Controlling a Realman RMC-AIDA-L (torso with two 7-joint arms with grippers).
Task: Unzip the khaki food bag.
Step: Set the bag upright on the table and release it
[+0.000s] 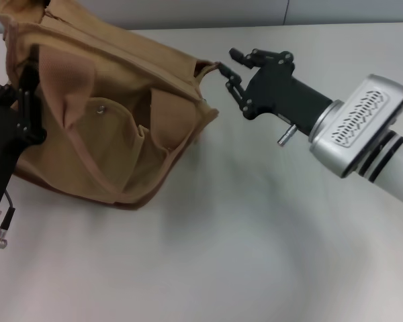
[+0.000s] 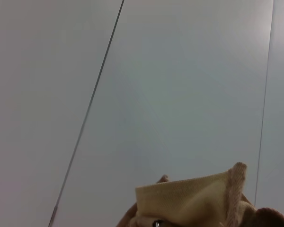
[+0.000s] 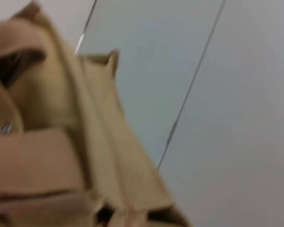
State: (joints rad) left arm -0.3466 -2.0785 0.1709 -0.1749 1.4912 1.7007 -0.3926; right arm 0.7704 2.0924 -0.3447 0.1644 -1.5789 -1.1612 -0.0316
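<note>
The khaki food bag [image 1: 114, 114] stands tilted at the back left of the table, with its snap-buttoned front pocket [image 1: 114, 144] facing me. My left gripper [image 1: 17, 84] is at the bag's left end, its black fingers [image 1: 31, 94] closed over the fabric there. A corner of the bag shows in the left wrist view [image 2: 189, 201]. My right gripper [image 1: 229, 62] is at the bag's top right corner [image 1: 208, 67] with its fingers apart, the lower fingertip touching or nearly touching that corner. The bag fills the left part of the right wrist view [image 3: 61, 142], where the top seam runs diagonally.
The pale table [image 1: 242, 235] extends in front of and to the right of the bag. A grey wall [image 1: 322, 10] runs along the table's far edge. My right arm [image 1: 363, 127] reaches in from the right.
</note>
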